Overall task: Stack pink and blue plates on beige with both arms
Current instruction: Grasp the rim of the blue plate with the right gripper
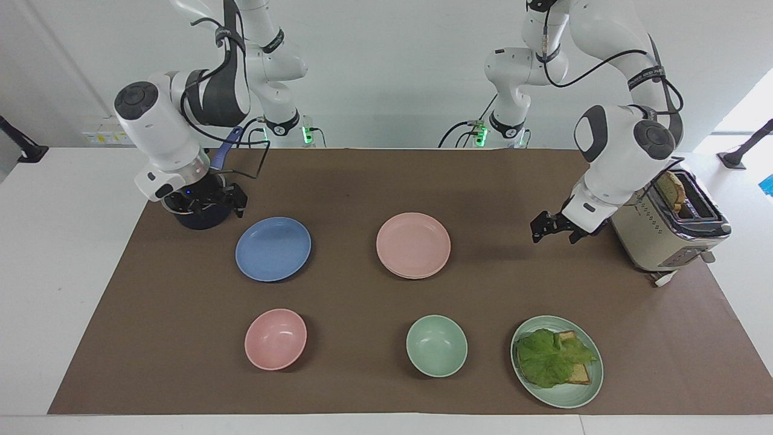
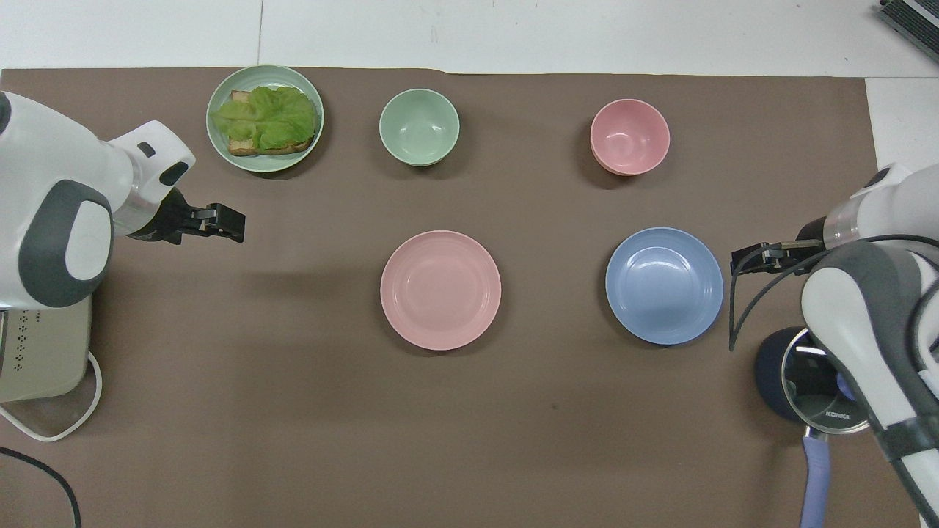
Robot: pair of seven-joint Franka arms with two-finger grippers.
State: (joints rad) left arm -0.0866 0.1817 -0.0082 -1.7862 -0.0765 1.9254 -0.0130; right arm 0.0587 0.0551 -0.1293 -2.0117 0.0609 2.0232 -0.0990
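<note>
Pink round matte plate [image 1: 413, 244] sits mid-counter on the brown mat [image 1: 362, 181], and a second rim peeks out beneath it, so you may judge that it already rests on the cream-beige plate [image 1: 416, 275], though the colour of that lower rim is hard to tell. Cornflower blue round matte plate [image 1: 273, 248] lies flat on the mat beside it, toward the right arm's end, well apart from the pink one.

Your right end effector [image 1: 208, 204] hangs well above the mat, between the dark blue lidded saucepan [image 2: 816, 380] and the blue plate, fingers spread wide and empty. Your left end effector [image 1: 552, 226] hovers near the beige boxy toaster [image 1: 664, 217], also wide and empty.

Risks from here: a shallow plate lying flat offers little rim to pinch, so your fingers may slide off or tip it. Descending so close to the saucepan, you could knock its lid or handle. Set down off-centre, the blue plate could shift the stack.
</note>
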